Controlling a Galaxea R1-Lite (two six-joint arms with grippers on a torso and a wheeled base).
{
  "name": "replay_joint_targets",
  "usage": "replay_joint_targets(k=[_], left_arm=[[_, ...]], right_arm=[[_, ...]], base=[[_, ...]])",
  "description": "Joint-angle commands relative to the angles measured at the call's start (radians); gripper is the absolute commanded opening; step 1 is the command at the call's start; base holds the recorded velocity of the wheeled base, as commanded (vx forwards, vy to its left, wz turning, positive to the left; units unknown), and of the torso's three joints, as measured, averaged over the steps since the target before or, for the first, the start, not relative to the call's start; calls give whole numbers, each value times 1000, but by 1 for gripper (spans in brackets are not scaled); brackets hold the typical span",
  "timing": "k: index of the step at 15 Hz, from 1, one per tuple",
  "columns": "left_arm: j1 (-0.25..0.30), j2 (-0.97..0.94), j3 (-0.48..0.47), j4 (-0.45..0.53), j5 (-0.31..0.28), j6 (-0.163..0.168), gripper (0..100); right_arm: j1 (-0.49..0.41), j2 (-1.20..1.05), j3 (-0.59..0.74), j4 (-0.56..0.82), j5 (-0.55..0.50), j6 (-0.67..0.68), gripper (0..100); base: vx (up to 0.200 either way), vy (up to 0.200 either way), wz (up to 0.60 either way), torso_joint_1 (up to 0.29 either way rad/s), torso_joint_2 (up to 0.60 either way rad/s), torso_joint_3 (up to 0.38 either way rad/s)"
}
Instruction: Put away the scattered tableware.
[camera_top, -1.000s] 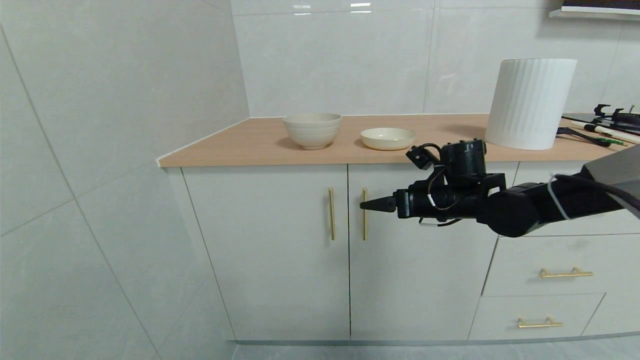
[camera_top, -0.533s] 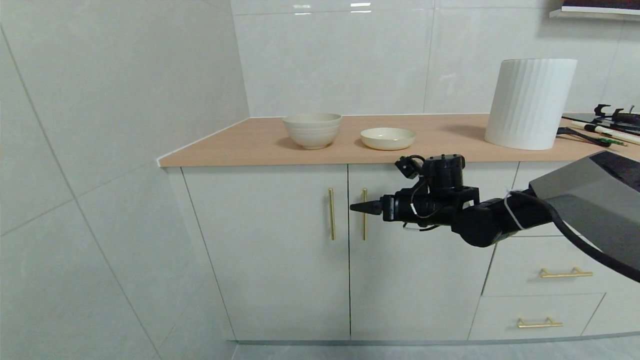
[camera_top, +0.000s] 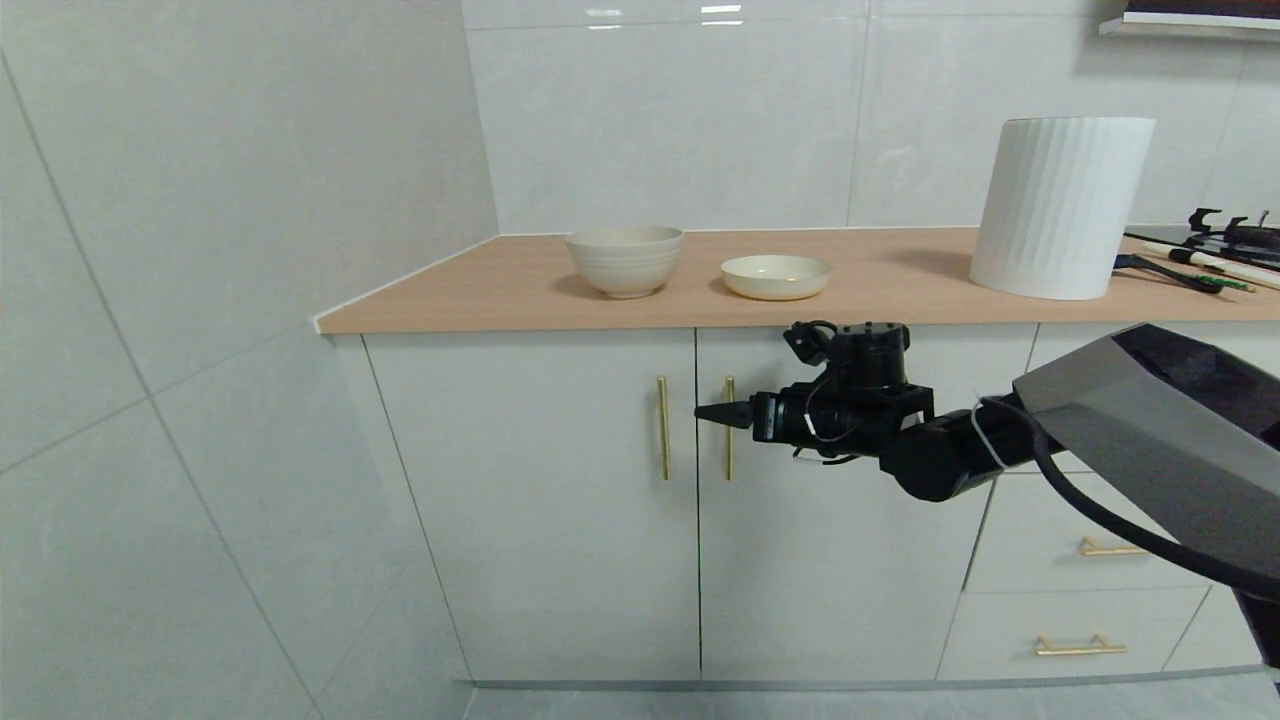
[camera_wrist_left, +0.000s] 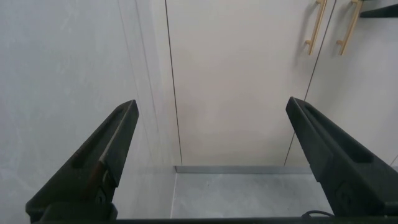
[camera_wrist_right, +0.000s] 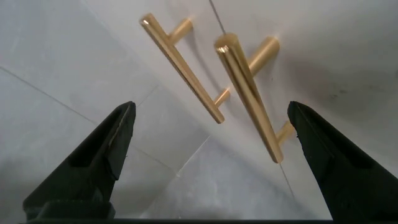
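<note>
In front of the cabinet doors, the right gripper (camera_top: 716, 413) was held level with its tip at the right door's handle (camera_top: 729, 428). From the head view alone, contact could not be judged. In the right wrist view its fingers (camera_wrist_right: 93, 168) stood wide apart and held nothing, and the handle lay ahead in the gap between them, apparently not yet enclosed. The left door's handle (camera_top: 662, 428) hung just beside it, across the seam between the doors.

The left gripper (camera_wrist_left: 211, 107) was also spread wide and empty. It pointed at the lower cabinet front and the floor.

On the counter (camera_top: 480, 295) above the doors sat the tableware: a bowl (camera_top: 624, 260) and, near it, a shallow dish (camera_top: 776, 276), both untouched. A ribbed white canister (camera_top: 1062, 207) stood farther right, well apart from them.

The step in hand looked like opening the cabinet so the bowl and dish could go inside, so the task was at an early stage. The next move probably called for easing the fingers around the right handle only, closing firmly, then pulling along the door's swing rather than straight back. The neighbouring handle was close enough to be caught by mistake.
</note>
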Motion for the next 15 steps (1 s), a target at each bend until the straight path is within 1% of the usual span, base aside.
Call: replay_joint_targets(k=[1, 3, 4, 5, 7, 11, 15], left_arm=[[0, 0, 0, 0, 0, 0, 100], [0, 0, 0, 0, 0, 0, 100], [0, 0, 0, 0, 0, 0, 100], [0, 0, 0, 0, 0, 0, 100], [0, 0, 0, 0, 0, 0, 100], [0, 0, 0, 0, 0, 0, 100], [0, 0, 0, 0, 0, 0, 100]], right_arm=[[7, 13, -6, -2, -1, 5, 100], [24, 23, -6, -25, -6, 5, 100], [33, 33, -6, -40, -23, 4, 100], [42, 56, -18, -63, -64, 2, 100], [45, 68, -32, -73, -86, 5, 100], [45, 40, -18, -73, -78, 61, 100], [45, 30, -3, -71, -75, 62, 100]], base=[[0, 0, 0, 0, 0, 0], [0, 0, 0, 0, 0, 0], [0, 0, 0, 0, 0, 0], [0, 0, 0, 0, 0, 0], [0, 0, 0, 0, 0, 0], [0, 0, 0, 0, 0, 0], [0, 0, 0, 0, 0, 0]])
